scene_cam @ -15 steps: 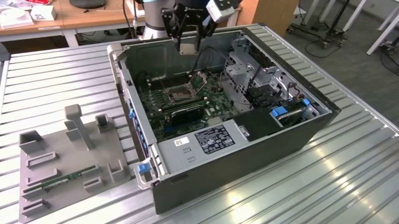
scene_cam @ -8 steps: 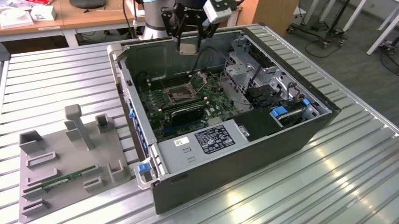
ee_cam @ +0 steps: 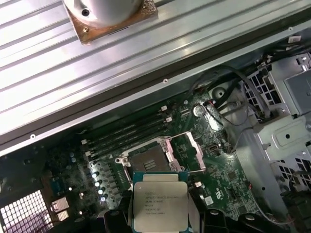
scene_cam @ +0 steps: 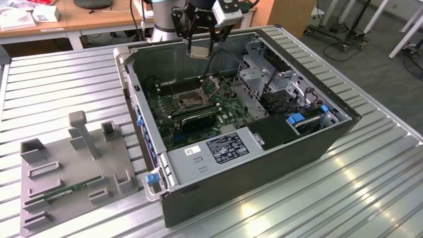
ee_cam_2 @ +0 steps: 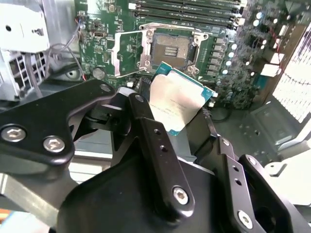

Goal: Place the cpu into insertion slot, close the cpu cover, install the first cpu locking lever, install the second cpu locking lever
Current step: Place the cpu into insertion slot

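Note:
My gripper (scene_cam: 199, 48) hangs over the far part of the open computer case, shut on the cpu (scene_cam: 199, 52). In both wrist views the cpu (ee_cam_2: 177, 101) (ee_cam: 159, 201) is a silver-faced square chip pinched by its edges between the black fingers (ee_cam_2: 148, 128), above the green board. The insertion slot (ee_cam_2: 170, 48) (ee_cam: 147, 161) (scene_cam: 190, 101) lies uncovered below it, a dark square in a silver frame. The cpu cover (ee_cam_2: 127, 52) (ee_cam: 193, 149) (scene_cam: 215, 83) is swung up and open beside the slot. The cpu is apart from the slot, well above it.
Long black memory slots (ee_cam_2: 187, 9) run beside the socket. A metal drive cage (scene_cam: 259, 74) and a power supply (scene_cam: 225, 146) fill the case's right side in the exterior view. A grey fixture tray (scene_cam: 66, 168) holding a memory stick (scene_cam: 69, 190) sits on the ribbed table at the exterior view's left.

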`<state>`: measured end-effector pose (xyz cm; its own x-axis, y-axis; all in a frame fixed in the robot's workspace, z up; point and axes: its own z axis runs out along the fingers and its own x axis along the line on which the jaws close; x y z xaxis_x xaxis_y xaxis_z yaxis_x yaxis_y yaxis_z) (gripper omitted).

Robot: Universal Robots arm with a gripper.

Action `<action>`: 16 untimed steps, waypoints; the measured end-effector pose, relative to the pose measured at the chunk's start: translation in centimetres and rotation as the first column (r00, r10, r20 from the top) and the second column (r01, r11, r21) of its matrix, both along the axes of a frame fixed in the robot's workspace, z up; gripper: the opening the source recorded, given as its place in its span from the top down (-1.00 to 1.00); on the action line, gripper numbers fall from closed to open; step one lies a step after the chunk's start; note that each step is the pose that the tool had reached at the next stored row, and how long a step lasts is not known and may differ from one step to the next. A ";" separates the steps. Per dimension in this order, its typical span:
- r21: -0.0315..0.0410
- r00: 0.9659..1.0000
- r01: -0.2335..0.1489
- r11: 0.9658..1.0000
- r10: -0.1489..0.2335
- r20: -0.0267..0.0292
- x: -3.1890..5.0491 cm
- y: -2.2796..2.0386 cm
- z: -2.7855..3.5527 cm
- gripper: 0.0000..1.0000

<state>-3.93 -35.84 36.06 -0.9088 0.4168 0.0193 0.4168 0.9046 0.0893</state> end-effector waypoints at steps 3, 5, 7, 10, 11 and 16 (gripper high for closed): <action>0.000 0.999 0.039 0.999 -0.039 0.000 0.00 0.00 -0.02 -0.08; 0.000 0.998 0.062 0.998 -0.062 0.000 0.00 0.00 -0.04 -0.08; 0.000 0.996 0.085 0.996 -0.085 0.000 0.00 0.00 -0.05 -0.08; 0.000 0.993 0.117 0.993 -0.117 0.000 0.00 0.00 -0.06 -0.08; 0.000 0.992 0.128 0.992 -0.128 0.000 0.00 0.00 -0.06 -0.08; 0.000 0.983 0.183 0.983 -0.183 0.000 0.00 0.00 -0.08 -0.08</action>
<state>-3.93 -35.84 35.98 -0.8174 0.5757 0.0193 0.5749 0.8133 0.0892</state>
